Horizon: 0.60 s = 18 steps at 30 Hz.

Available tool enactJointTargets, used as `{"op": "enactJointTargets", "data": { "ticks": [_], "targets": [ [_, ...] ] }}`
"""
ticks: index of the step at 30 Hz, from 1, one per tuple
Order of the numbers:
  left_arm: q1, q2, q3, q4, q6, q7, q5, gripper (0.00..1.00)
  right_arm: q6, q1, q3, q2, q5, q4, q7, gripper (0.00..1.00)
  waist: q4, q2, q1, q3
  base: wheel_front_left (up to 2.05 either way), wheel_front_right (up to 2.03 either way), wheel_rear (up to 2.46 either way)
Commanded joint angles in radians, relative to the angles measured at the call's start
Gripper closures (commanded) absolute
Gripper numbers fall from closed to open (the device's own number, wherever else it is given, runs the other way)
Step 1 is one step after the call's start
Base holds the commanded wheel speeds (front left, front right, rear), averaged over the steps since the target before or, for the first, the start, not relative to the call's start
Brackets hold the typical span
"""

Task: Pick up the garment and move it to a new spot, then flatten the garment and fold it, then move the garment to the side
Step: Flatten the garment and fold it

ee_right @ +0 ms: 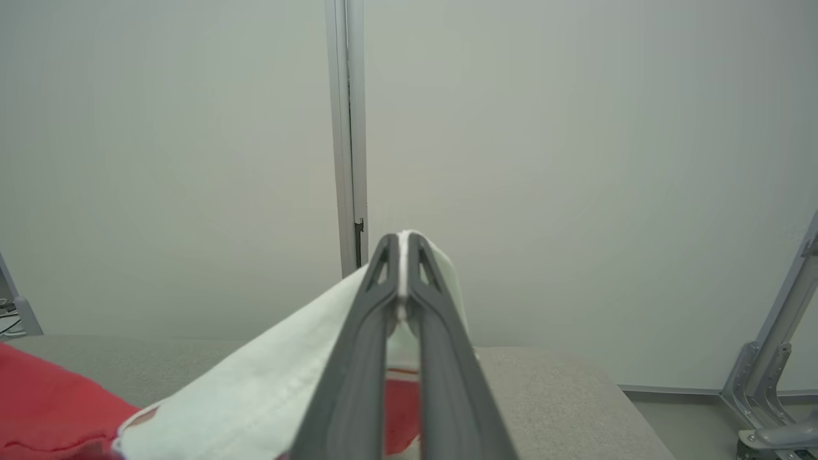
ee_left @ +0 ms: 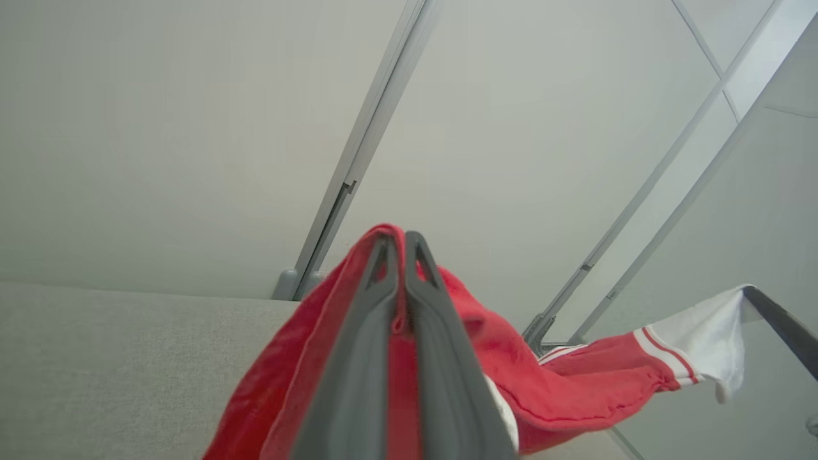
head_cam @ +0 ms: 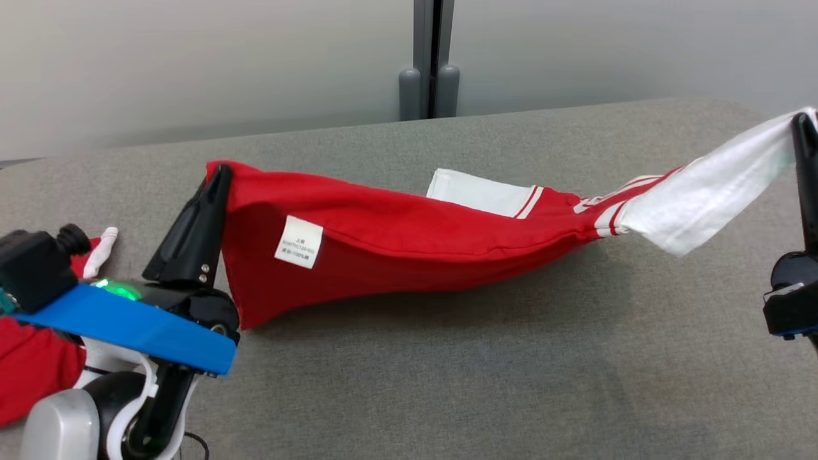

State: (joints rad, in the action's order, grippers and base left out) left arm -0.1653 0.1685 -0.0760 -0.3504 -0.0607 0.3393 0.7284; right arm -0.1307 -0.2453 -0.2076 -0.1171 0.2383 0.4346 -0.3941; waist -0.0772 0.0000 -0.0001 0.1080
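Observation:
The garment is a red shirt with white, red-striped sleeves and a white care label, stretched sideways just above the grey table. My left gripper is shut on its red hem at the left end; in the left wrist view the red cloth is pinched between the closed fingers. At the far right my right gripper is shut on the white sleeve, lifted higher than the left end. The right wrist view has white fabric clamped in that gripper. The shirt's middle sags toward the table.
More red and white cloth lies at the table's lower left under my left arm. A pale wall with a grey post stands behind the table's far edge. A metal frame stands beyond the table's right end.

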Motion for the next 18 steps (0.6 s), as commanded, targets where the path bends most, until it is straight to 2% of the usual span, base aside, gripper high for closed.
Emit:
{"op": "enactJointTargets", "data": {
  "ticks": [1,4,8,10,14,18],
  "targets": [
    [-0.038,0.012,0.011,-0.021,0.007,0.026,0.022,1.0,0.0,-0.031,-0.004,-0.006,0.001,0.032,-0.012,1.0,0.0,0.0,0.0001,0.02,0.0,0.0,0.0],
    [-0.077,0.026,0.02,-0.032,0.009,0.053,0.035,1.0,0.0,-0.061,0.0,-0.018,-0.001,0.047,-0.027,1.0,-0.004,0.0,0.0001,0.044,0.0,0.0,0.0],
    [-0.161,0.054,0.038,0.001,0.026,0.096,0.046,1.0,0.0,-0.164,0.027,-0.03,0.026,-0.01,-0.041,1.0,-0.022,0.0,0.0001,0.103,0.0,0.0,0.0],
    [-0.225,0.087,0.043,0.042,0.031,0.11,0.009,1.0,0.0,-0.231,0.043,-0.042,0.041,-0.084,-0.049,1.0,-0.024,0.0,0.0001,0.139,0.0,0.0,0.0],
    [-0.366,0.094,0.039,0.168,0.037,0.112,-0.01,1.0,0.0,-0.4,0.098,-0.09,0.028,-0.293,-0.029,1.0,-0.032,0.0,0.0001,0.226,0.0,0.0,0.0],
    [-0.54,0.098,0.01,0.323,0.025,0.087,-0.062,1.0,0.0,-0.607,0.152,-0.124,0.014,-0.521,0.045,1.0,-0.024,0.0,0.0001,0.293,0.0,0.0,0.0]
  ]
}}
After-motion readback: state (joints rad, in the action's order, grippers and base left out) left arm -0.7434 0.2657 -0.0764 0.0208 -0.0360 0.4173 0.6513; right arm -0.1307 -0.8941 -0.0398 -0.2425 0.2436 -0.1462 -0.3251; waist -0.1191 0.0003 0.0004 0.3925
